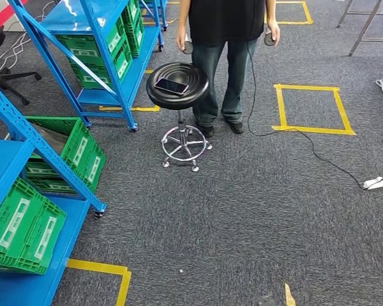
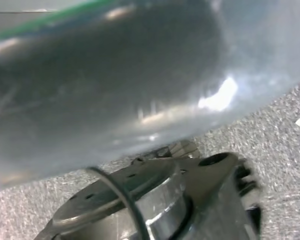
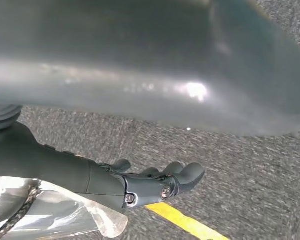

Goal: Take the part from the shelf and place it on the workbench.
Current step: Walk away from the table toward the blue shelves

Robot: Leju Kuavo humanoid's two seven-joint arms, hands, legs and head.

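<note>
The right hand [image 3: 156, 185] hangs over grey carpet [image 3: 235, 175], dark fingers loosely extended, holding nothing.

Matt grey carpet [image 1: 257, 217]; blue painted metal shelf [image 1: 110, 60]; green plastic crates [image 1: 23, 226].

The right hand [image 3: 156, 182] is showing dark grey, smooth fingers with small silver screws at the knuckles, a ribbed grey cover behind it, and what is possibly a braided cable.
</note>
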